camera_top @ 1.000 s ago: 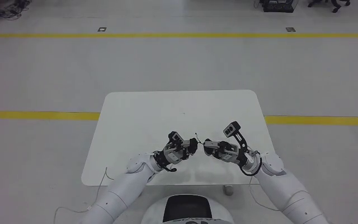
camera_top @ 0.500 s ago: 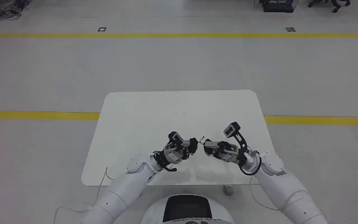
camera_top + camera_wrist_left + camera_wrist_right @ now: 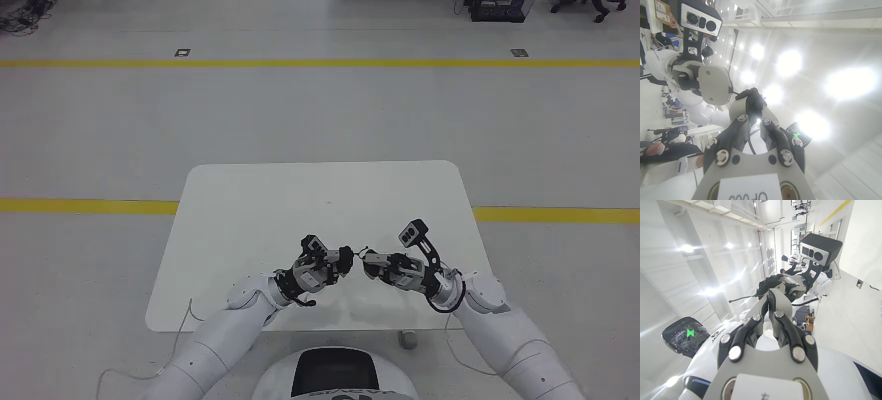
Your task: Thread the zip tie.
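At six o'clock on the table (image 3: 300, 190), my left gripper (image 3: 345, 258) and right gripper (image 3: 368, 261) pinch shut on the light, springy, slick zip tie (image 3: 743, 298), seemingly near its ends.

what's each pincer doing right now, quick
left pincer: closed on the zip tie
right pincer: closed on the zip tie, one end sticking out to the side
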Controlling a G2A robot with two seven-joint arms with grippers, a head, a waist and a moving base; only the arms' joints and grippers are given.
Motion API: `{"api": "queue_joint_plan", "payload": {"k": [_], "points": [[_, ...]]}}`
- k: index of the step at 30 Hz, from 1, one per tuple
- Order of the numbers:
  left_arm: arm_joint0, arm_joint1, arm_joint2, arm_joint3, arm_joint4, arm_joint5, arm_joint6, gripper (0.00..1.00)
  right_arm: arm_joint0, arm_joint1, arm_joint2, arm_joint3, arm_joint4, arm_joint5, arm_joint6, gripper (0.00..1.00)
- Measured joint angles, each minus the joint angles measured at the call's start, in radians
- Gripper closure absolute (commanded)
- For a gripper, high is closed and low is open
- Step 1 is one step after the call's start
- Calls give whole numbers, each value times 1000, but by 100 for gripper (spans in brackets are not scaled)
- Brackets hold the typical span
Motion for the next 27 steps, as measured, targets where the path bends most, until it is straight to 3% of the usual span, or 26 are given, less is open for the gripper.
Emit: {"api": "queue_joint_plan", "payload": {"k": [27], "points": [[0, 0, 0, 0, 0, 0, 0, 100, 15, -13, -7, 31, -27, 22, 4, 100]]}}
